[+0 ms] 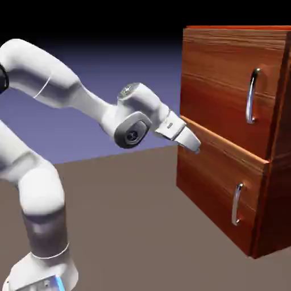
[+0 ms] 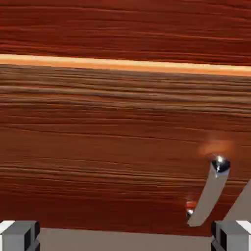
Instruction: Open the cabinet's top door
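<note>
exterior view: the white jointed robot arm [image 1: 62, 96] reaches right, its two-finger gripper [image 1: 193, 145] at the left front edge of the tall reddish-brown wood-grain cabinet [image 1: 227, 142], at the seam between the two panels. the top door [image 1: 221, 79] sits flush, its curved silver bar handle [image 1: 252, 95] near the right edge, well apart from the gripper. bare brown table [image 1: 125, 199] lies open below the arm — finger spread can't be told here.

hand view: wood grain fills the frame, with a bright orange seam [image 2: 122, 64] running across. grey fingertips [image 2: 19, 235] sit at the bottom corners — wide apart, holding nothing. a curved silver handle [image 2: 208, 196] shows lower right.
</note>
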You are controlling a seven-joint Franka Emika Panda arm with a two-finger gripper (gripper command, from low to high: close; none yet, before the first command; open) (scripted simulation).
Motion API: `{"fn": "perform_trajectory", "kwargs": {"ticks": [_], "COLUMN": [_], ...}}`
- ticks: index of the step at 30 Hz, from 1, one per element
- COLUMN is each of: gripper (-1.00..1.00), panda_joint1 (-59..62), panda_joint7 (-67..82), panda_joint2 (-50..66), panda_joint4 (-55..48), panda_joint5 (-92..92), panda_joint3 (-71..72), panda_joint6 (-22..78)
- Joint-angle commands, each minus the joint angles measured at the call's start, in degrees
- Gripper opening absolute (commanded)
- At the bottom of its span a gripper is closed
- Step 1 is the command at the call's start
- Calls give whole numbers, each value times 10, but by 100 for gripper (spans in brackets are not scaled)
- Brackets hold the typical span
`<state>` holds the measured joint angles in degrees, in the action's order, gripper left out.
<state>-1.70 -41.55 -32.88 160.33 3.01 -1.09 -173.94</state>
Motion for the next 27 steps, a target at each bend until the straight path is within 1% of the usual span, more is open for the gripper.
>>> {"fn": "perform_trajectory", "kwargs": {"ticks": [1,27], "gripper": [0,0], "panda_joint1": [-8,-226], "panda_joint7": [8,204], "panda_joint2": [-2,-50], "panda_joint4": [-6,-151], "panda_joint5": [25,673], "panda_joint3": [-9,-244], "panda_joint6": [1,16]}}
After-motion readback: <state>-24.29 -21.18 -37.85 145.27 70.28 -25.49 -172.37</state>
